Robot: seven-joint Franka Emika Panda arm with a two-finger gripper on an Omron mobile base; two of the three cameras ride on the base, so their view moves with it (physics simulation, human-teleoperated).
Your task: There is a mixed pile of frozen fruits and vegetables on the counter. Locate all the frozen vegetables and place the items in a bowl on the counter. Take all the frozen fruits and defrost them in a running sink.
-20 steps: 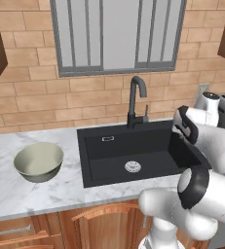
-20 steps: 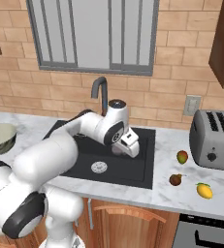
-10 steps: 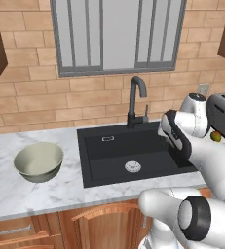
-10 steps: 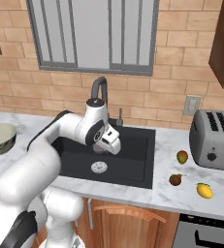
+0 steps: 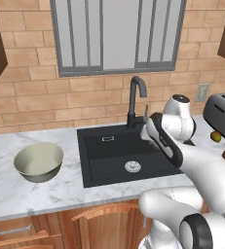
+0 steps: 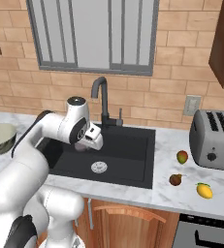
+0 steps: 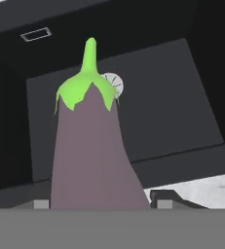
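While the gripper (image 6: 87,143) hangs over the sink (image 6: 128,164), its jaws are clamped on the eggplant (image 7: 92,155), a dull purple-grey body with a bright green cap and stem pointing away from the hand toward the drain (image 7: 112,83). Seen from the right base camera, the hand sits above the basin's left half, beside the tap (image 6: 102,99); from the left base camera it (image 5: 150,131) is just right of the tap (image 5: 136,99). Judgement: 1 vegetable is in transit to the bowl (image 5: 38,162), which stands on the counter (image 5: 46,192) left of the sink and appears to hold nothing. The next move calls for carrying the load further left, clear of the basin edge, lowering over the bowl's mouth and only then letting go; a release here would drop a vegetable into the sink, the wrong destination. On the counter right of the sink, near the toaster (image 6: 215,140), 3 pieces lie apart from one another: a red-yellow-green oval (image 6: 182,156), a dark red-brown ball (image 6: 175,179) and a yellow-orange piece (image 6: 204,190). No water can be seen running from the tap.
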